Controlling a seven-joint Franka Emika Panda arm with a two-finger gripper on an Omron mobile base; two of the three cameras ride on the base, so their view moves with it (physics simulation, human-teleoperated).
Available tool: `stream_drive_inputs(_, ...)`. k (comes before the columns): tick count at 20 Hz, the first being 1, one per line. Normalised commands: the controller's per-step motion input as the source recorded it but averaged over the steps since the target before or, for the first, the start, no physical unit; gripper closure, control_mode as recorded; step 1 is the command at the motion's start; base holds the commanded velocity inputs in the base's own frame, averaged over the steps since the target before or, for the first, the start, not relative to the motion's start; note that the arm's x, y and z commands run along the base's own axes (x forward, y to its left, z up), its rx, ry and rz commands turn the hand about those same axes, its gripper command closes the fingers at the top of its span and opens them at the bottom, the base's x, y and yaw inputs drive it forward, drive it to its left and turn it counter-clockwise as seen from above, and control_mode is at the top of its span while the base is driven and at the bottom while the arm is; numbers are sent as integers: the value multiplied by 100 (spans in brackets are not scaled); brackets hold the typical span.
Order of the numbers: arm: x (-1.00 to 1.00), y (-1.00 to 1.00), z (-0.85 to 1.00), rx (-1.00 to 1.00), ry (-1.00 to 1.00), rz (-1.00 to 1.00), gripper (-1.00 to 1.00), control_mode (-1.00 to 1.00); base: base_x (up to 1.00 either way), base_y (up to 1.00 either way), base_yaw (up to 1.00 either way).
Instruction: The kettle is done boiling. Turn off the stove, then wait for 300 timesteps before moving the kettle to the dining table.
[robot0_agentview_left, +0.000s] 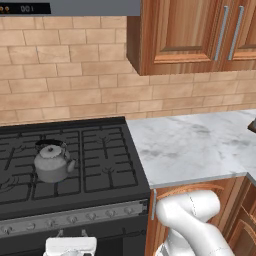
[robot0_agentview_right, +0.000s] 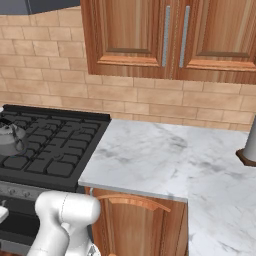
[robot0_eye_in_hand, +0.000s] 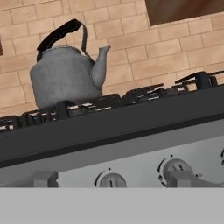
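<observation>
Gripper (robot0_eye_in_hand: 111, 180) open, fingers apart in front of the knobs (robot0_eye_in_hand: 111, 179) at the frame's bottom in the hand view. Kettle (robot0_agentview_left: 52, 161) sits upright on the stove (robot0_agentview_left: 100, 150) grates, left of centre; marble table (robot0_agentview_left: 195, 145) adjoins at right.

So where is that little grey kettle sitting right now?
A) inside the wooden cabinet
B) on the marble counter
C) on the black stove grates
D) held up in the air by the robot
C: the kettle rests on the cast-iron grates of the stove, left of the marble counter, with nothing gripping it.
</observation>
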Motion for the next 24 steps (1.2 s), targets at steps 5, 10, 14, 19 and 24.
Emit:
stream_drive_inputs(5, -7, 0, 44, 0, 0, -11, -100, -100, 0, 0, 0)
stream_drive_inputs(10, -7, 0, 45, 0, 0, -11, -100, -100, 0, 0, 0)
stream_drive_inputs(14, -1, 0, 47, 0, 0, -7, -100, -100, 0, 0, 0)
stream_drive_inputs(19, 0, 0, 56, 0, 1, -3, -100, -100, 0, 0, 0)
stream_drive_inputs(24, 0, 0, 58, 0, 3, -1, -100, -100, 0, 0, 0)
